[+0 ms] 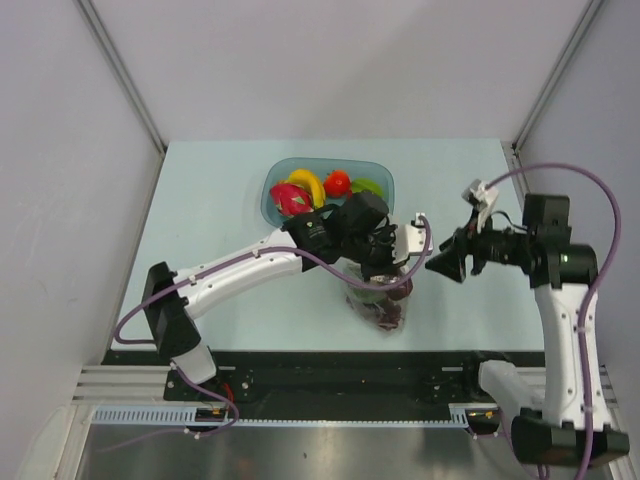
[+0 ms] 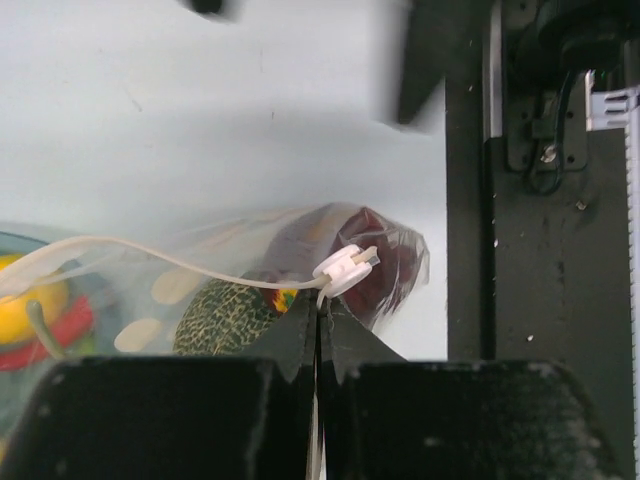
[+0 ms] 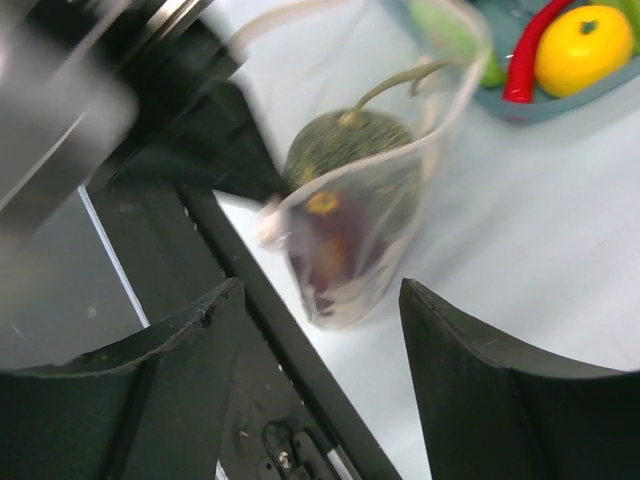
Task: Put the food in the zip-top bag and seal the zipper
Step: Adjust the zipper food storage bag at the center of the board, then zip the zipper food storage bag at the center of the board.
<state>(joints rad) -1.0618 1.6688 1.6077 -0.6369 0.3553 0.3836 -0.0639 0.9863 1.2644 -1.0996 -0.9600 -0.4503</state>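
Observation:
The dotted zip-top bag [image 1: 381,301] hangs near the table's front edge, with the grey-green bumpy ball [image 2: 226,315] and the dark red grapes [image 2: 385,262] inside it. My left gripper [image 2: 320,318] is shut on the bag's mouth edge, just under a small white slider [image 2: 346,268] on the zipper strip [image 2: 150,252]. In the top view the left gripper [image 1: 392,268] is directly above the bag. My right gripper [image 1: 443,264] is open and empty, just right of the bag. Its wrist view shows the bag [image 3: 345,235], ball [image 3: 350,150] and grapes [image 3: 325,255] beyond the open jaws [image 3: 320,290].
The blue bowl [image 1: 378,175] stands behind the bag and holds a pink dragon fruit [image 1: 289,198], a yellow banana [image 1: 308,183], a red fruit and a green one. The black base rail [image 1: 330,368] runs along the table's near edge, close under the bag.

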